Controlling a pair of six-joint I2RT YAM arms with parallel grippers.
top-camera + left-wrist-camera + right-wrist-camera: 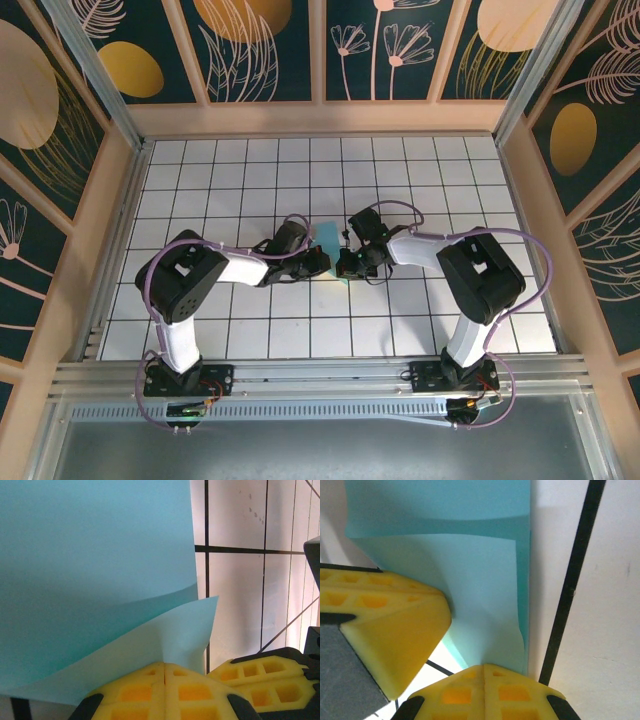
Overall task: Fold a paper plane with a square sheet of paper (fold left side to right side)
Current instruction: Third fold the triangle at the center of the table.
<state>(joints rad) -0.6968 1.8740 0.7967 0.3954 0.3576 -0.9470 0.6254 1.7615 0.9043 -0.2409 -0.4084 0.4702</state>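
The square sheet of paper [327, 237] is turquoise-blue and sits mid-table between my two arms, partly lifted and curled over itself. In the left wrist view the sheet [95, 570] bends in two layers, and the folded-over flap runs into the seam of my left gripper [164, 664], which is shut on it. In the right wrist view the sheet [470, 580] comes down to my right gripper [484, 666], also shut on its edge. The two grippers [325, 262] [347, 265] almost touch. The left fingers [395, 625] show beside the right gripper. The paper plane is not yet made.
The table [250, 180] is a white tiled surface with black grid lines, boxed in by wooden side rails [120, 200] and a back wall. A metal rail [320, 375] runs along the near edge by the arm bases.
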